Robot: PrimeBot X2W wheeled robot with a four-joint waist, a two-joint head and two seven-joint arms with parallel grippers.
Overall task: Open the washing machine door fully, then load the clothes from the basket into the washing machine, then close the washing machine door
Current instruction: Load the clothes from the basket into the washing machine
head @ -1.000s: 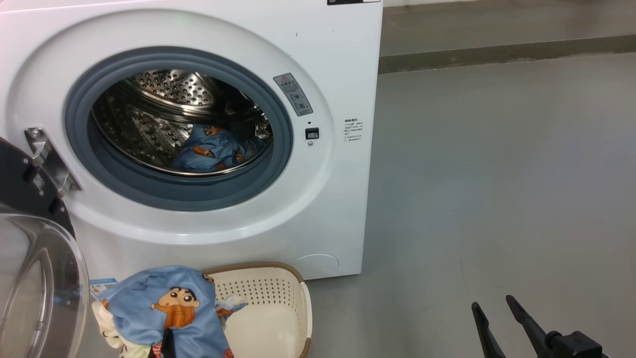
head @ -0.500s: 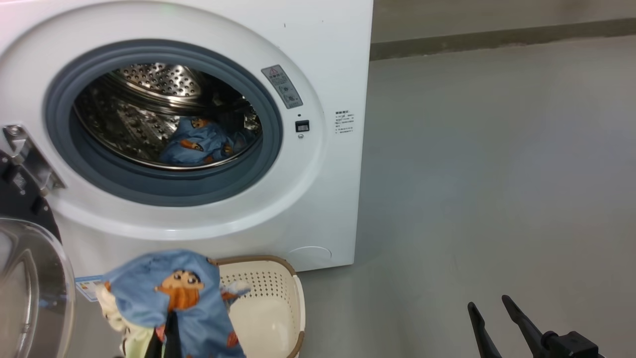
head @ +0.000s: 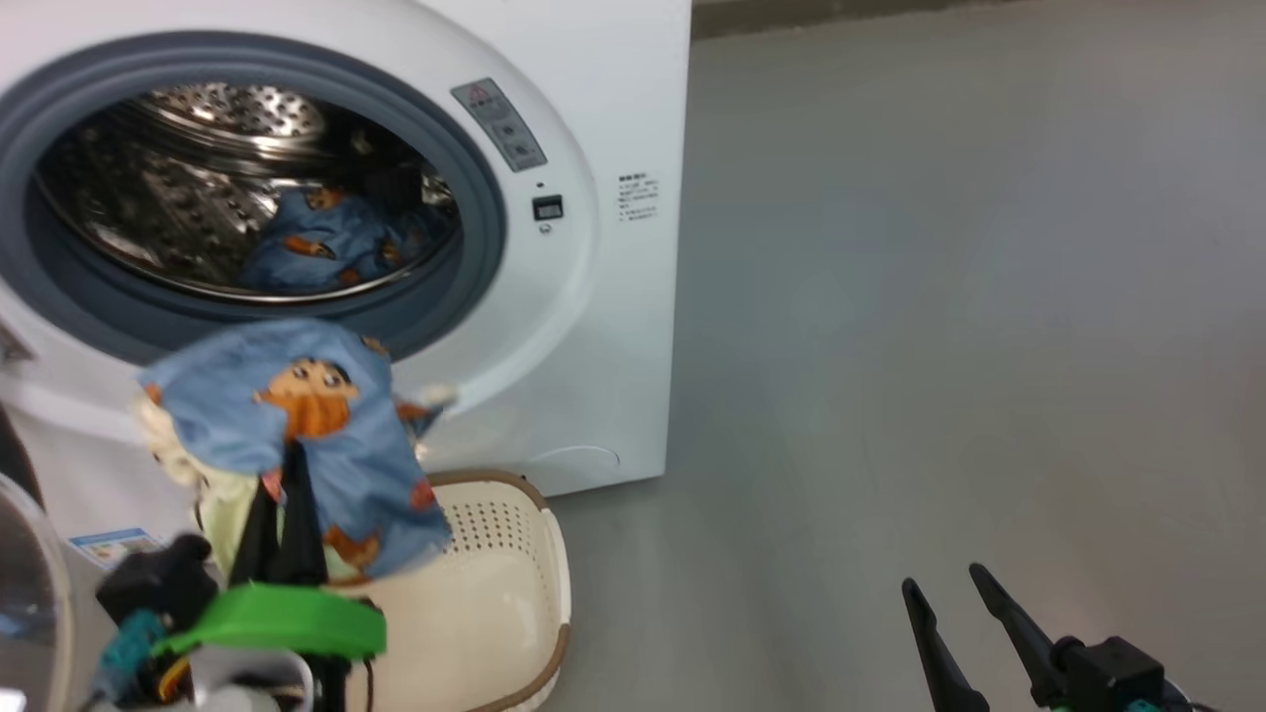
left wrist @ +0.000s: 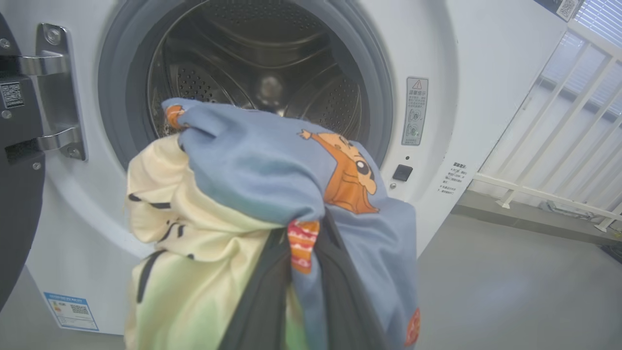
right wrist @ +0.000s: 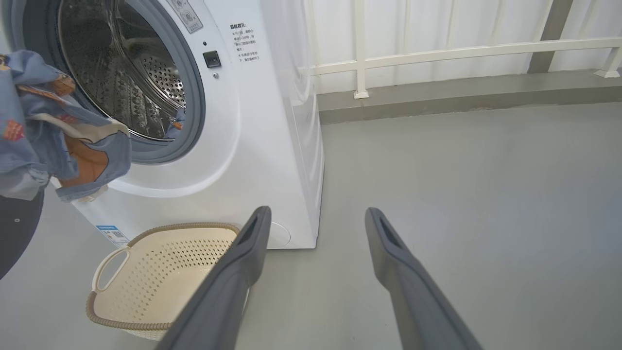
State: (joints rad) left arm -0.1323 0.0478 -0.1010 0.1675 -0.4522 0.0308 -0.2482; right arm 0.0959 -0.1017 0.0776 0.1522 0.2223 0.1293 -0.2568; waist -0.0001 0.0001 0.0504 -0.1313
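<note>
The clothes [head: 297, 425] hang in one bundle at about 8 o'clock in the head view, in front of the lower rim of the washing machine [head: 593, 326] opening. The left gripper [head: 285, 485] has its jaws pressed nearly together on the cloth and pinches a fold of it from below. The bundle is a light-blue garment printed with an orange cartoon figure, draped over a cream-white garment with black marks. It is crumpled and droops on both sides of the dark fingers.

At 12 o'clock from the bundle the steel drum [head: 178, 198] lies open inside its grey gasket [head: 485, 227]. Another light-blue garment [head: 316, 242] rests on the drum's floor. Nothing stands between the held bundle and the opening. At 5 o'clock from the bundle the basket [head: 539, 554] sits on the floor, just beside the machine's front. The washing machine door [left wrist: 14, 194] is swung wide at 9 o'clock on its metal hinge [left wrist: 58, 92], and its black rim is well clear of the opening. A blue label [left wrist: 70, 311] is stuck at the machine's lower corner.

The right gripper [head: 943, 578] is at 4 o'clock in the head view, well apart from the machine. Its fingers are spread wide and hold nothing.

The floor [head: 940, 297] is smooth grey. A white railing [right wrist: 437, 48] runs behind the machine at 1 o'clock in the right wrist view.
</note>
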